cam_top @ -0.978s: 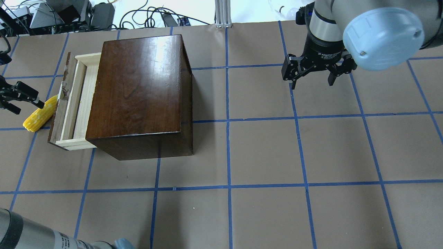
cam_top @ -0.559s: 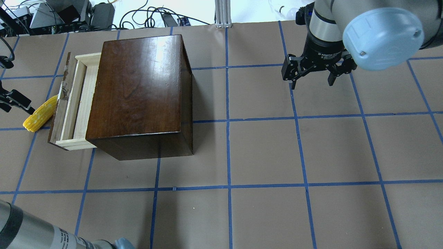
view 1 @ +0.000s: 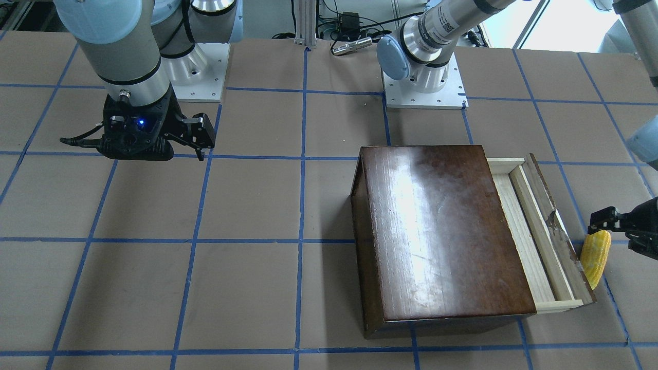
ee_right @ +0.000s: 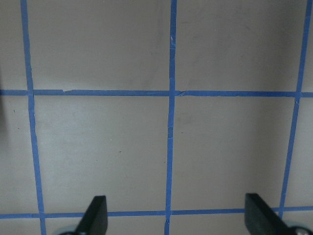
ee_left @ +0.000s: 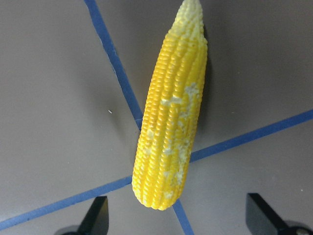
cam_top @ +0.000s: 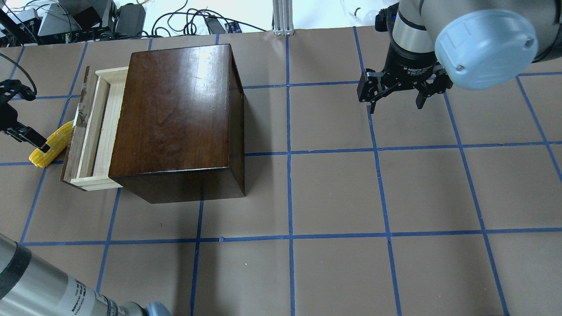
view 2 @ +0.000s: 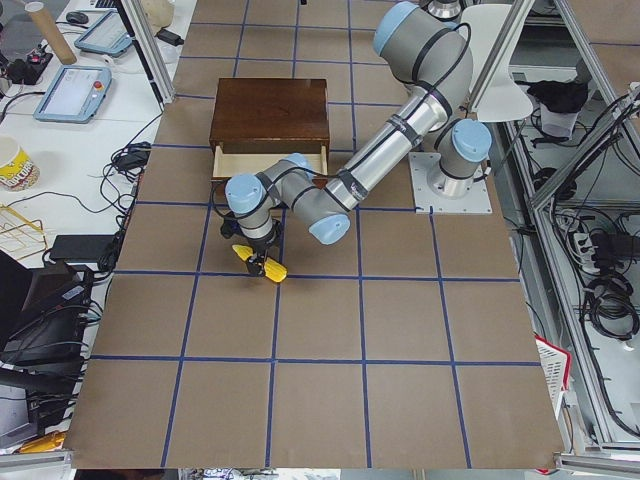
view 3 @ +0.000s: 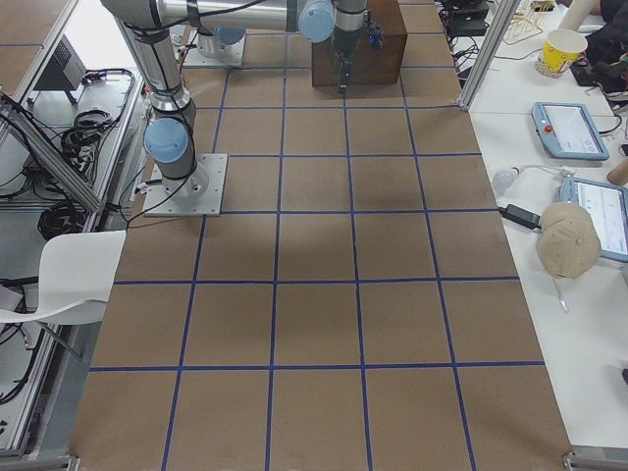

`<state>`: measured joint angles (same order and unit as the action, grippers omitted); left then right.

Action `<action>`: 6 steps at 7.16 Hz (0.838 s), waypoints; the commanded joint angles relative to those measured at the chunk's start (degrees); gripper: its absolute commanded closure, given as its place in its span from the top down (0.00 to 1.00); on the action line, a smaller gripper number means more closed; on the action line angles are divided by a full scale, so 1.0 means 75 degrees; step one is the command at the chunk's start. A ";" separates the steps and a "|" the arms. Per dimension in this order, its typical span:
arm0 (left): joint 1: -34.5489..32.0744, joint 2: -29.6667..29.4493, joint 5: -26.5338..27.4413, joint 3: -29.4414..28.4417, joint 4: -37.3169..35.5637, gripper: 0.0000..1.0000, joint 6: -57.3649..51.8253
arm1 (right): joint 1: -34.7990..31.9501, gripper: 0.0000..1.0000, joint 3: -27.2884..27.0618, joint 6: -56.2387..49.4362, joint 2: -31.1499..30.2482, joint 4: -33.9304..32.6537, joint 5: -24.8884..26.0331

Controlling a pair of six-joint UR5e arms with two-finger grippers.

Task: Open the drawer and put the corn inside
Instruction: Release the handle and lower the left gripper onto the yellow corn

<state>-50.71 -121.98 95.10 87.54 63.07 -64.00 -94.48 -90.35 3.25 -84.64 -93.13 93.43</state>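
Note:
The yellow corn (cam_top: 52,143) lies on the table beside the chipped dark front of the drawer (cam_top: 100,127), which is pulled partly out of the dark-brown box (cam_top: 175,114). The drawer's pale tray is empty. My left gripper (ee_left: 176,218) is open and hovers over the corn (ee_left: 171,117), with the cob's thick end between its fingertips. One of its fingers (cam_top: 30,136) shows at the overhead view's left edge. From the front, the left gripper (view 1: 618,234) is right of the drawer (view 1: 534,231), at the corn (view 1: 595,258). My right gripper (cam_top: 395,102) is open and empty, far right.
The box (view 1: 442,231) stands on brown paper with a blue tape grid. Cables and equipment lie beyond the table's far edge (cam_top: 88,17). The right wrist view shows only bare paper and tape lines under the right gripper (ee_right: 176,218).
My left gripper has shifted along the corn toward its thick end and turned clearly. The corn, drawer and right arm have not moved.

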 commanded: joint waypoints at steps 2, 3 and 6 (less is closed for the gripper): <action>0.0000 -0.0353 -0.0165 0.0000 -0.0578 1.00 -0.0981 | 0.0000 1.00 0.0000 0.0000 0.0000 -0.0004 0.0000; 0.0000 -0.0411 -0.0164 0.0000 -0.0593 1.00 -0.1133 | 0.0000 1.00 0.0000 0.0000 0.0000 0.0007 0.0000; 0.0000 -0.0599 -0.0129 0.0001 -0.0570 0.94 -0.1122 | 0.0000 1.00 0.0000 0.0000 -0.0011 0.0008 0.0000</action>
<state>-50.71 -125.88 94.00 87.63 58.84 -72.32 -94.48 -90.35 3.25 -84.65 -93.08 93.43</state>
